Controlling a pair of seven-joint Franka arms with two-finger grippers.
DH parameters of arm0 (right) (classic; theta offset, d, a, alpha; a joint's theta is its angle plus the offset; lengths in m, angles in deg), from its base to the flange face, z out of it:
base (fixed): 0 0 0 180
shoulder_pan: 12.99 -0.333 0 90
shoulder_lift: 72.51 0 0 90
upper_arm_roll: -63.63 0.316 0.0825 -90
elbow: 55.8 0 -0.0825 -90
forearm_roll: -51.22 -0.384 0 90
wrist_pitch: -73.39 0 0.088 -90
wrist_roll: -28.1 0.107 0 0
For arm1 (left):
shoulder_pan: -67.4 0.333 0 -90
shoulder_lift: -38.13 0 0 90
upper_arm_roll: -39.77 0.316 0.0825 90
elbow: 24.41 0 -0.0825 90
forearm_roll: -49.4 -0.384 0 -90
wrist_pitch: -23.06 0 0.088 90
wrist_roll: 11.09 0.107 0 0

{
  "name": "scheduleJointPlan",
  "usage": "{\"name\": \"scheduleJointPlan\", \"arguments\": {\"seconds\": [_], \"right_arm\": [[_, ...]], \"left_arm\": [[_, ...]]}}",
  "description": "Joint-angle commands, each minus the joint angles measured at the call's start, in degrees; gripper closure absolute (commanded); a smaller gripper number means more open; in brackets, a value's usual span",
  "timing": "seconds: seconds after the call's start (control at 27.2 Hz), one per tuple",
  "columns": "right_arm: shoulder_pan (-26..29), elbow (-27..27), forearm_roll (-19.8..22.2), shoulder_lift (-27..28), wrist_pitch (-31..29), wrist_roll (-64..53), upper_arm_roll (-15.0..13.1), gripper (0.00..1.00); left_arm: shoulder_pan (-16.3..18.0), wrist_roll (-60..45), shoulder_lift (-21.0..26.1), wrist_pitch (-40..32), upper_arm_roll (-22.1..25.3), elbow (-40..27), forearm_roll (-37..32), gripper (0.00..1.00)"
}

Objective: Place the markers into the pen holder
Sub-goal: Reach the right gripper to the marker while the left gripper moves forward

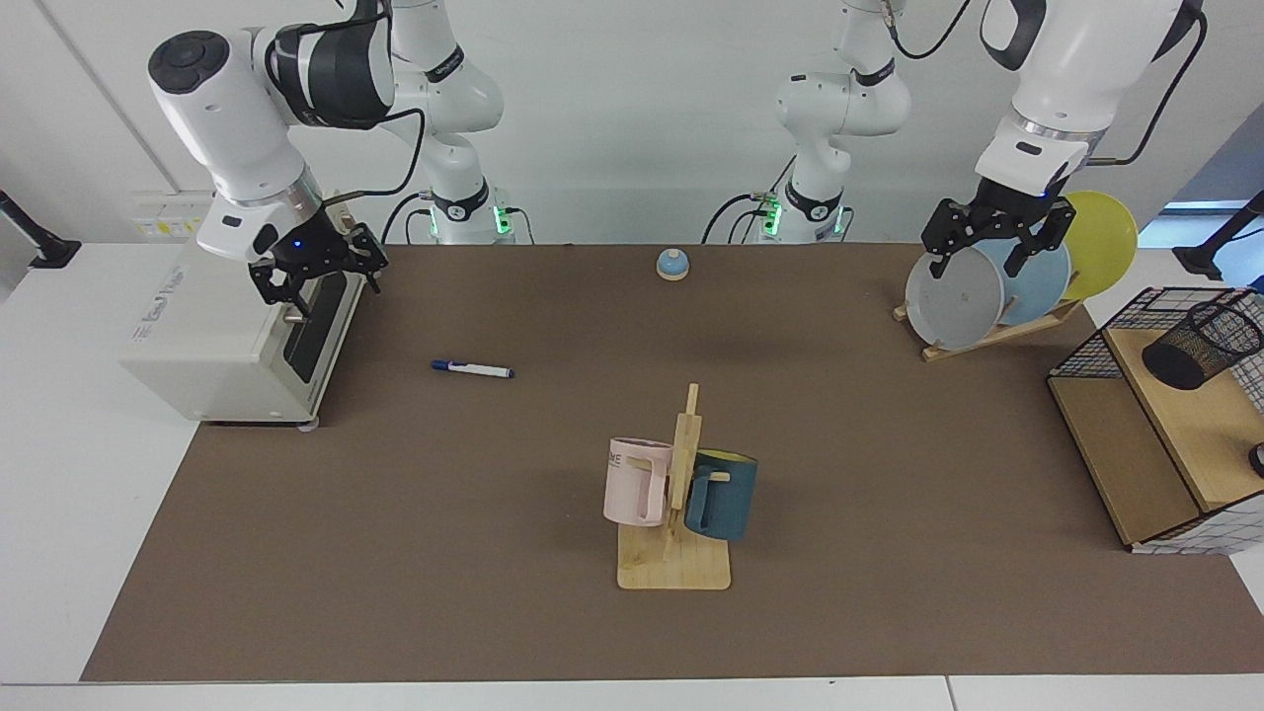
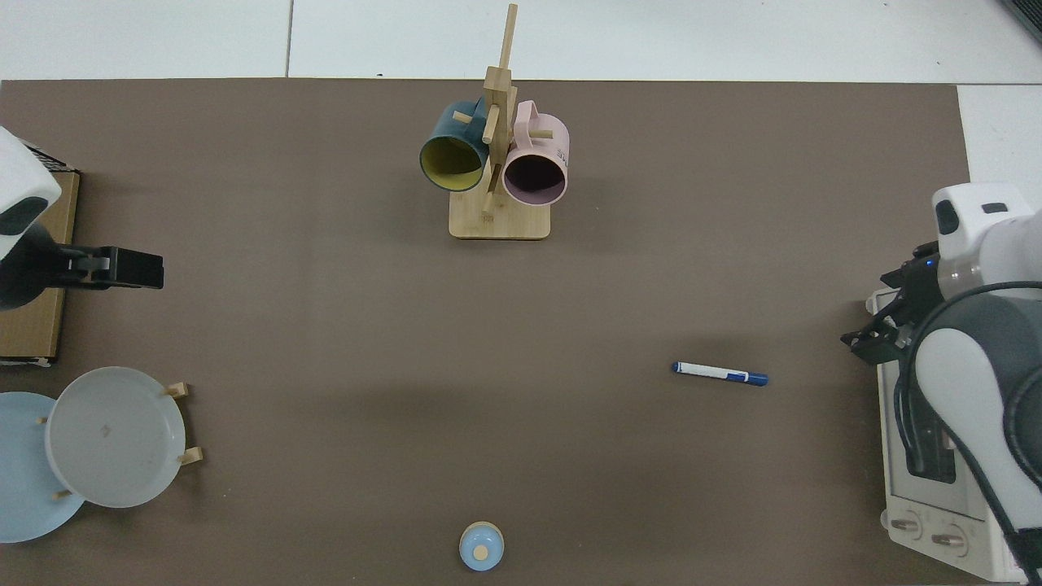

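Facing view, marker [image 1: 472, 369] flat on mat, well apart from right claw [image 1: 318, 272], spread over toaster oven [image 1: 237, 326].

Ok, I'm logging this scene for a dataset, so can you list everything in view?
marker: one, white with blue cap, lying on the mat near the oven
pen holder: one, black mesh, on the shelf rack
shelf rack: one, black wire and wood, table end
toaster oven: one, cream, opposite end
mugs: two, pink and teal, hung on a wooden stand
plates: three, grey, blue, yellow, in a wooden rack
bell: one, blue, far edge
right gripper: open, above the oven front
left gripper: open, waiting beside the plates
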Motion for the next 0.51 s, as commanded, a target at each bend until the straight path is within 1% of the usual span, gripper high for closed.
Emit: {"name": "scheduleJointPlan", "arguments": {"seconds": [0.0, 0.15, 0.22, 0.33, 0.44, 0.48], "right_arm": [[-2.04, 2.62, 0.04, 1.94, -4.32, -11.85, -0.06, 0.00], [-3.01, 4.99, -0.48, 2.65, -5.81, -12.03, -0.06, 0.00], [-4.06, 7.18, -0.84, 2.74, -7.22, -12.12, 0.03, 0.00], [-4.77, 10.35, -0.84, 2.83, -10.73, -12.91, 0.03, 0.00], [-4.85, 13.08, -0.84, 3.00, -13.28, -12.82, 0.12, 0.00], [-4.94, 13.69, -0.84, 3.00, -13.73, -12.73, 0.12, 0.00]], "left_arm": [[0.10, -0.26, -0.56, -0.56, -0.06, 0.05, -0.03, 0.00], [0.10, -0.26, -0.56, -0.65, -0.06, 0.05, -0.03, 0.00], [0.10, -0.26, -0.56, -0.91, -0.06, 0.05, 0.23, 0.00], [-0.42, 0.44, -1.09, -5.21, -0.76, -0.12, 0.59, 0.00], [-0.95, 1.06, -1.35, -4.61, -1.55, -0.65, 1.11, 0.00], [-1.56, 1.15, -1.44, -4.17, -2.60, -0.74, 1.55, 0.00]]}}
